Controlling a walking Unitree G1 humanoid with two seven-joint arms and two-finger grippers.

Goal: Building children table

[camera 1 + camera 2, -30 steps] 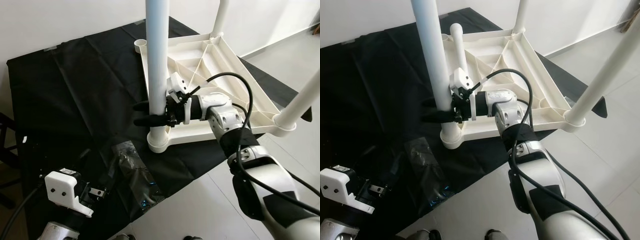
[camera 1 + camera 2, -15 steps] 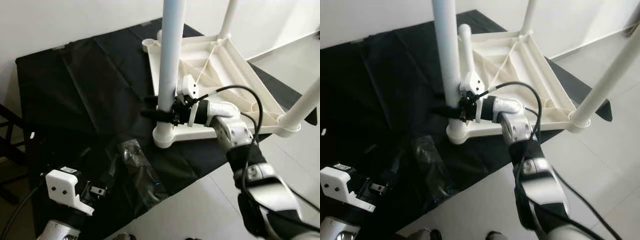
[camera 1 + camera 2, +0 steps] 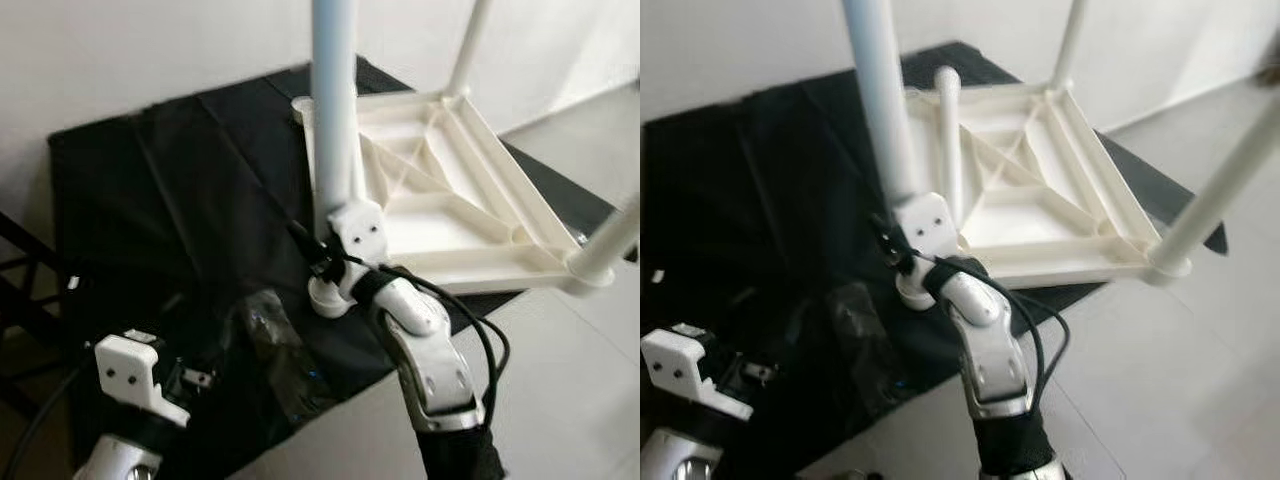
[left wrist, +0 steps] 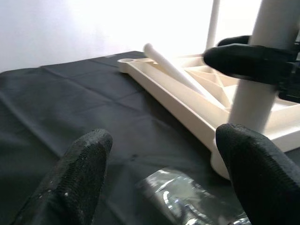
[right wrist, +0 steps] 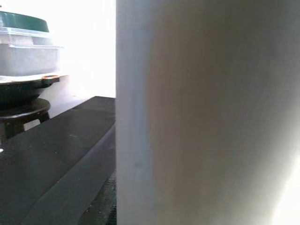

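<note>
**Q:** White plastic, upside down on black. What, and where?

**A:** Child's table (image 3: 470, 215), top face down on a black cloth (image 3: 170, 200) spread over a raised work table. Ribbed underside facing up.

**Q:** Legs fitted so far?

**A:** Three standing upright in corner sockets: near-left leg (image 3: 335, 120), far leg (image 3: 472, 45), right-hand leg (image 3: 612, 238). Far-left socket (image 3: 302, 104) open, with nothing standing in it. Fourth, a loose leg (image 3: 950, 140), resting slantwise on the underside beside that socket; whether touching the socket, impossible to tell.

**Q:** Grippers?

**A:** Right gripper (image 3: 316, 256) clamped across the near-left leg, low down, just above its socket; one black finger (image 4: 243, 57) visibly pressed against the tube. Left gripper (image 4: 161, 173) low over the cloth, fingers spread wide, holding nothing, close to a crumpled clear bag (image 3: 285, 350) and apart from the table.

**Q:** Stage of assembly, then?

**A:** Judged as late: roughly three quarters done. Probably seating or checking the near-left leg at present; depth of that joint not readable from here.

**Q:** Remaining?

**A:** By estimate: releasing the held leg, picking up the loose one, pressing it into the far-left socket, then turning the table onto its feet.
</note>
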